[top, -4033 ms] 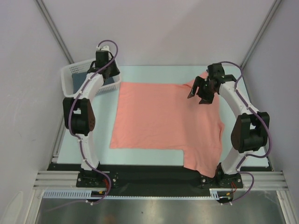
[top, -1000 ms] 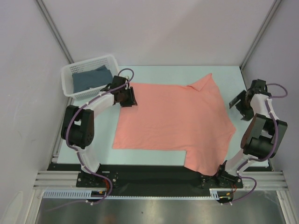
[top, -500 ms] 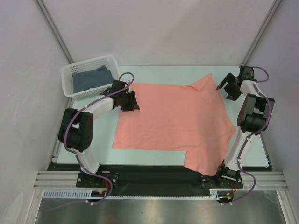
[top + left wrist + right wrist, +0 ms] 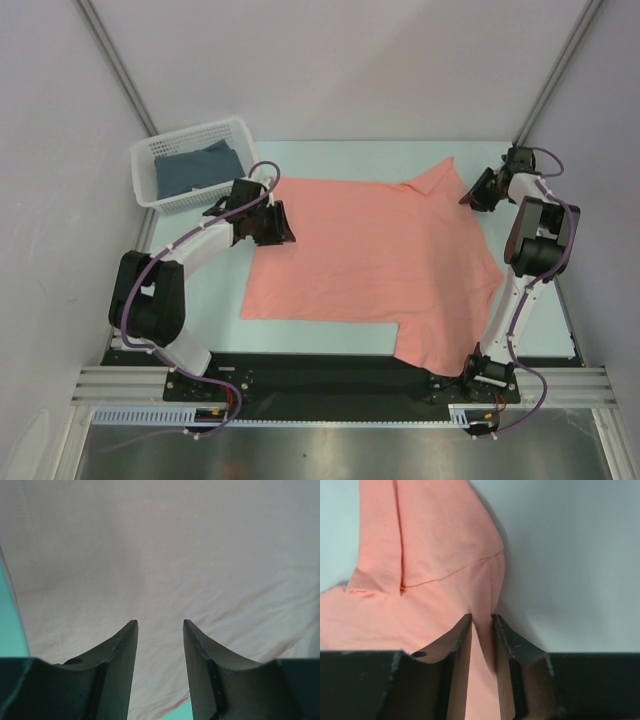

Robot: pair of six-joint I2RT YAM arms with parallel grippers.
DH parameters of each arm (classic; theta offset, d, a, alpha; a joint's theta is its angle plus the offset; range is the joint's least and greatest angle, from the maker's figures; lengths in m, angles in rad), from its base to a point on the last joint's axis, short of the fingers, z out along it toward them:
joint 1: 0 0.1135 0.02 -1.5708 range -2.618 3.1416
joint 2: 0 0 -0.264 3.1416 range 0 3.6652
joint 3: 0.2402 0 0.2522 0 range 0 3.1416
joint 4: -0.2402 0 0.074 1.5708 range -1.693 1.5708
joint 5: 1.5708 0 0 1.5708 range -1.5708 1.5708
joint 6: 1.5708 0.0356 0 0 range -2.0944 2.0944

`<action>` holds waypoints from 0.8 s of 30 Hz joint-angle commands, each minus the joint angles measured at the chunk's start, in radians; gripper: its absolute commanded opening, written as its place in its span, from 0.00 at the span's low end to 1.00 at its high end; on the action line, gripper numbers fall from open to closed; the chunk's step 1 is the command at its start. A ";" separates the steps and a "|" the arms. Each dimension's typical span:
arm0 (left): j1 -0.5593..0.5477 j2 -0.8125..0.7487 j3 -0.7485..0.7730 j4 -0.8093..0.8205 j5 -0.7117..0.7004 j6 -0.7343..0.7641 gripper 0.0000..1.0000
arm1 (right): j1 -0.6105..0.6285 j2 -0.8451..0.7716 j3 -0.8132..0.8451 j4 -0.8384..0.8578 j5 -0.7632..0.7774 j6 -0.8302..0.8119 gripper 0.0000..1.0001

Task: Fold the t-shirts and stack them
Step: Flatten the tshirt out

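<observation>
Far left: basket (image 4: pixel 142 178) (slate-blue t-shirt (image 4: pixel 195 170) inside) | pink t-shirt (image 4: pixel 370 260) nearby

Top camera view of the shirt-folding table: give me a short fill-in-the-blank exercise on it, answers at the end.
The dark blue t-shirt lies inside the white ___. The left gripper sits over the salmon-pink t-shirt with its jaws ___. The right gripper pinches that shirt's far-right ___.
Missing words: basket; open; edge.
</observation>
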 commanded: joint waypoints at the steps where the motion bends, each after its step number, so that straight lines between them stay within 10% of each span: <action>1: -0.005 -0.034 0.006 0.012 0.025 -0.010 0.47 | 0.032 -0.049 0.045 -0.016 -0.013 -0.004 0.28; 11: -0.005 -0.012 0.046 0.006 0.046 -0.032 0.47 | 0.223 -0.151 0.073 -0.287 0.205 0.082 0.40; 17: -0.005 0.004 0.049 0.016 0.045 -0.027 0.47 | 0.288 -0.234 -0.064 -0.200 0.104 0.124 0.78; 24: -0.003 0.037 0.070 0.027 0.043 -0.019 0.47 | 0.156 -0.289 -0.073 -0.251 0.109 0.018 0.75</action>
